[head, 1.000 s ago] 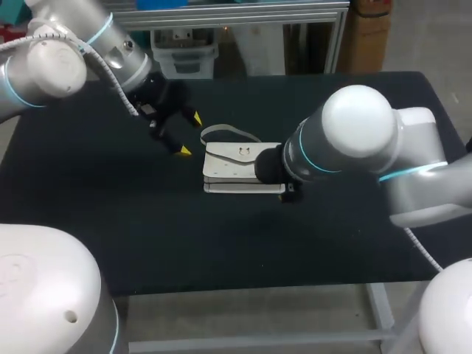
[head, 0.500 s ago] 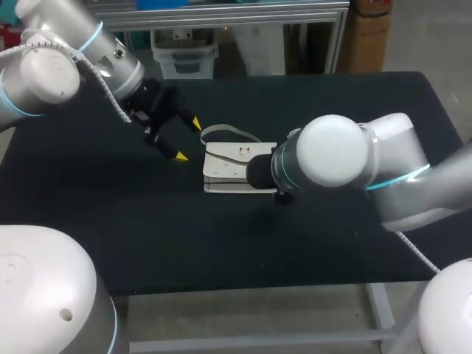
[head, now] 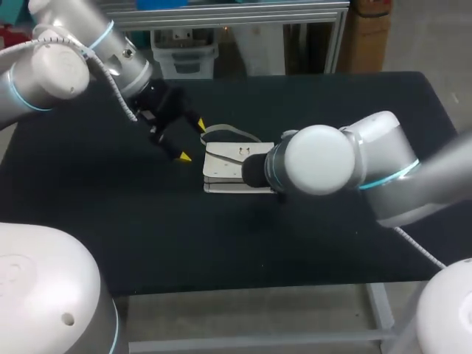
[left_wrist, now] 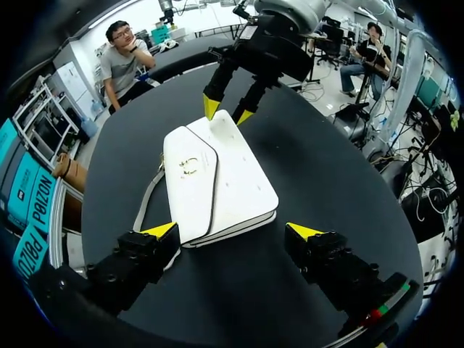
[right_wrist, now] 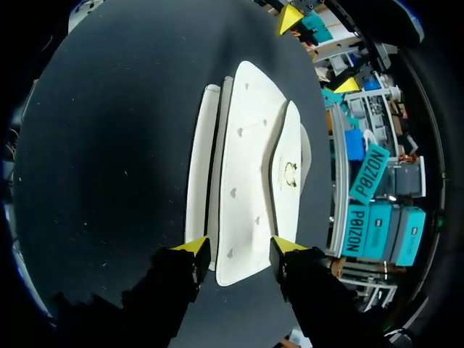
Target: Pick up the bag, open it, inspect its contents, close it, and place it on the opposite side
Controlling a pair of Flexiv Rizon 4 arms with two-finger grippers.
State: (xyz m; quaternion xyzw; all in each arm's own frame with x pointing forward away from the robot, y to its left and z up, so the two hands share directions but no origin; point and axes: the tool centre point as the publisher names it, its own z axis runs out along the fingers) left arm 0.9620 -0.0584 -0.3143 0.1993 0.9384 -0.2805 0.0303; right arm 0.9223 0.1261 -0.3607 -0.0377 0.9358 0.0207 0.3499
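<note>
Shows white bag (head: pixel 228 166) flat on the table (head: pixel 110 214) at frame centre. Holds left gripper (head: pixel 192 141) released, hovering just left of it. Sets right gripper (right_wrist: pixel 241 248) at its right end; cannot tell grip.

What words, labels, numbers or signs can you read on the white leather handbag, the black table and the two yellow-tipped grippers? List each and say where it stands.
White leather handbag: no readable text; its flap carries a small curved metal emblem, with no letters clear enough to read.
Black table: none.
Left gripper: none readable.
Right gripper: none readable.
</note>
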